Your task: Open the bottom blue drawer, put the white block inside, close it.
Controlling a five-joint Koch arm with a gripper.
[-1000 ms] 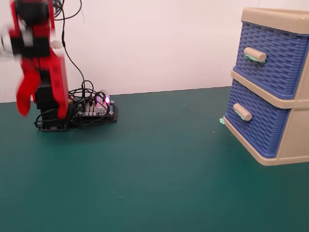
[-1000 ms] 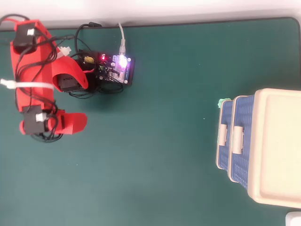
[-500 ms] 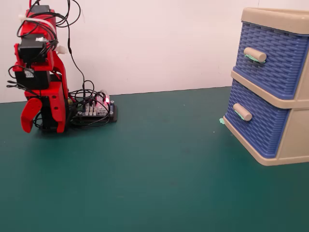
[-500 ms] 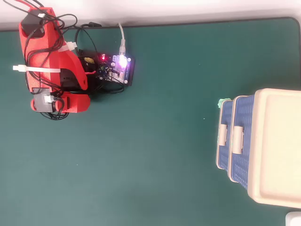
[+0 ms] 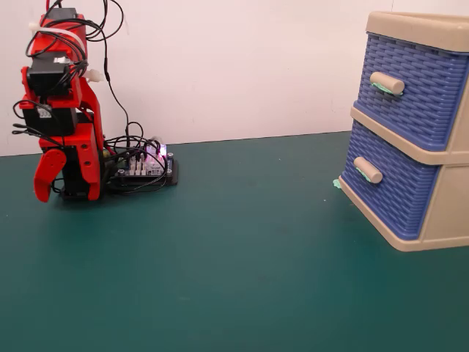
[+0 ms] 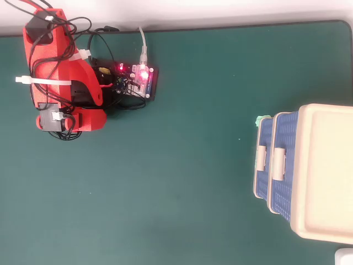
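1. Drawer front first: the bottom blue drawer (image 5: 392, 192) sits flush in its beige frame (image 5: 444, 213), shut, nearest on the right of the fixed view.
2. Green table (image 5: 234, 257) between, bare.
3. Far left, the red arm folds by the circuit board (image 5: 143, 166); the gripper (image 5: 45, 182) points down, jaws part open.
4. No white block shows.

Green table (image 5: 242, 279): red arm (image 5: 62, 117) by lit circuit board (image 6: 135, 80), beige 2-drawer cabinet (image 6: 325, 171) well apart.
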